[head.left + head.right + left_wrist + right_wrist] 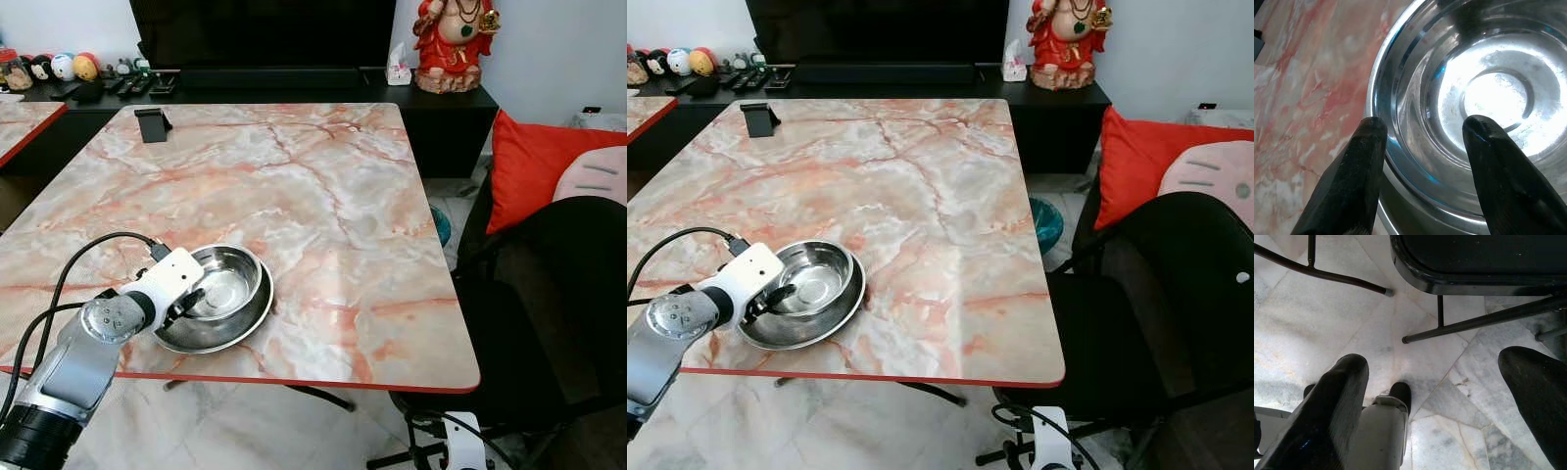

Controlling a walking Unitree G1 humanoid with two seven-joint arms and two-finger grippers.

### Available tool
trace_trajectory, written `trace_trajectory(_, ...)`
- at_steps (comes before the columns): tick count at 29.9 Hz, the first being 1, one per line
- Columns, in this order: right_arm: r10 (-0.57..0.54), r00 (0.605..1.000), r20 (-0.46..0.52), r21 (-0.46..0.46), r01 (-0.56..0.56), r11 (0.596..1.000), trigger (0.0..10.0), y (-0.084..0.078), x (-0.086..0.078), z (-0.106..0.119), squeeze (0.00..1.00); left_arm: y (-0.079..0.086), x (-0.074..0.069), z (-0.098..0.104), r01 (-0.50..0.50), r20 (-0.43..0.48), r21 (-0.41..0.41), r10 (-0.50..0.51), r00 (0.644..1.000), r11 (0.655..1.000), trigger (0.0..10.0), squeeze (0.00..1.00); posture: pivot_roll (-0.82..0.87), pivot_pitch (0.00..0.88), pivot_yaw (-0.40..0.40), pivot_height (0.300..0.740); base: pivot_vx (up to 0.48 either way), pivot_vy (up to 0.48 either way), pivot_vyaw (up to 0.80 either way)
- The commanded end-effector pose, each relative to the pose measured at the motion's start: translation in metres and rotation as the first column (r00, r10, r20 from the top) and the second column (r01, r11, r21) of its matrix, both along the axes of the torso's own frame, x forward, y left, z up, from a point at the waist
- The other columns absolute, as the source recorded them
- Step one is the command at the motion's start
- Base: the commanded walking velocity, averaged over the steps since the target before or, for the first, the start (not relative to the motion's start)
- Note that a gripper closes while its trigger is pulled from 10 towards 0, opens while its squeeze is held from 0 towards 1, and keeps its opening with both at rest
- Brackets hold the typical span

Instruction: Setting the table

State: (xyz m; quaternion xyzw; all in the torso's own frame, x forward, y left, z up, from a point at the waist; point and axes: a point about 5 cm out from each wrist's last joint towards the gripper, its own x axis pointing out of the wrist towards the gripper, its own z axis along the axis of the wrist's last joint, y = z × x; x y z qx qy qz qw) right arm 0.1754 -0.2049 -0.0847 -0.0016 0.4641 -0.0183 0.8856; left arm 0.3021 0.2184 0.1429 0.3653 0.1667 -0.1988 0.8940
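We see the left gripper [1422, 129] straddling the bowl [230, 294] rim on the table [323, 196], 1 finger inside, 1 outside, narrowly apart, right gripper [1447, 382] spread wide above the floor [1312, 318]

My two head eyes look forward and down over the marble table [323, 196], both sharing the steel bowl [220, 294] near its front edge; my left wrist camera sits close above that bowl's rim, looking along its fingers [1347, 181]. My right wrist camera faces straight down at the floor [1317, 323] beside a black chair [1479, 259].
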Motion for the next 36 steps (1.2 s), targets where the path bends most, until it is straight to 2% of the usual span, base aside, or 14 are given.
trace_trajectory(1,0.003,1.000,-0.001,-0.001,-0.003,1.000,10.0,0.000,0.002,0.001,0.00,0.002,-0.001,0.002,0.010,-0.011,0.034,-0.009,1.000,0.999,10.0,0.00,-0.04,0.000,0.026,0.720,0.000,0.000,0.00)
trace_trajectory(36,0.004,1.000,-0.002,-0.001,-0.004,1.000,10.0,0.000,0.001,0.000,0.00,0.002,0.000,0.013,0.031,-0.005,0.062,-0.031,1.000,0.998,10.0,0.00,-0.04,0.000,0.024,0.720,0.000,0.000,0.00)
